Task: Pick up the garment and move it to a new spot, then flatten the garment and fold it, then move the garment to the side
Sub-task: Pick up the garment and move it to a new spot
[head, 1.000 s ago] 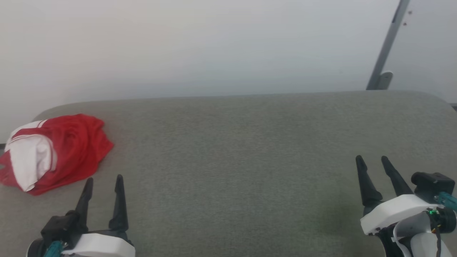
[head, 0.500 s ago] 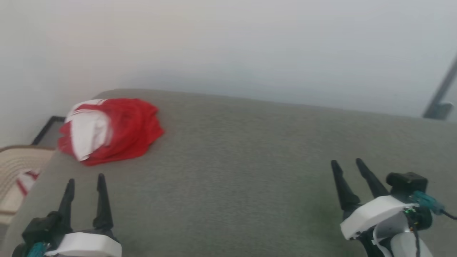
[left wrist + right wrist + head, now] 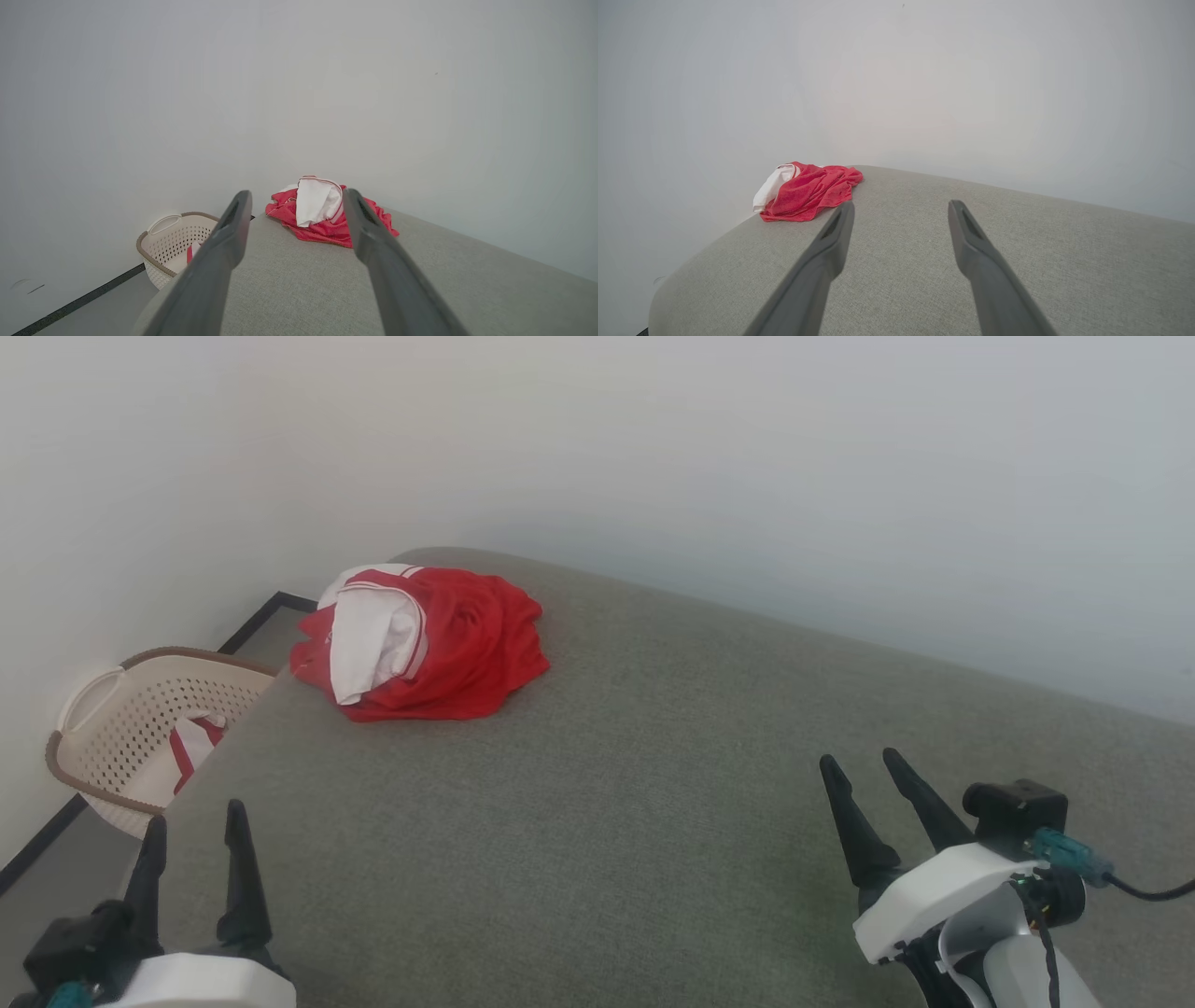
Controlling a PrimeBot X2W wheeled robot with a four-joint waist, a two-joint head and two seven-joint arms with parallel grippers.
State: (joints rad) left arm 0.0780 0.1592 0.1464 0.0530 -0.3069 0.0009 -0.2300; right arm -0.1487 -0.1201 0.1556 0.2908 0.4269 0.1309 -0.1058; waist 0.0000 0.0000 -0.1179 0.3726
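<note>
While the garment (image 3: 448,649) lies crumpled, the left gripper (image 3: 195,814) and right gripper (image 3: 857,757) hover spread-jawed.
Both hang empty, well apart from the garment.

I can read no words, numbers or labels from here. The garment (image 3: 448,653), bunched up well ahead of my left gripper (image 3: 195,814) and a little to its right, shows only red and white folds.

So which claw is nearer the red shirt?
The left gripper: the red shirt lies crumpled at the left end of the grey surface, ahead of it; the right gripper sits far across.
</note>
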